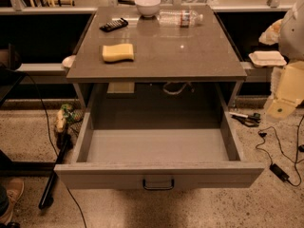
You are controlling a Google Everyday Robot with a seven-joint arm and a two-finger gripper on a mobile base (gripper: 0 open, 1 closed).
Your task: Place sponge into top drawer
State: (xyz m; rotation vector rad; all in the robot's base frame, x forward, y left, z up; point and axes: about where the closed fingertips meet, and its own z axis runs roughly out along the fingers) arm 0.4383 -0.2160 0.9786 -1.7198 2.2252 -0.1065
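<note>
The pale yellow sponge [118,52] lies flat on the grey tabletop [190,56], at its left side, near the front edge. The top drawer [156,148] is pulled wide open below the tabletop; its grey inside is bare and its front panel carries a small dark handle [158,184] at centre. The gripper is in view at the right edge. A white rounded shape [292,30] at the right edge may be part of the arm.
At the back of the tabletop stand a white bowl [147,5], a lying plastic bottle [180,18] and a black remote [114,24]. A white takeaway box [267,58] sits on a ledge at the right. Cables [278,156] and scissors [244,119] lie on the floor.
</note>
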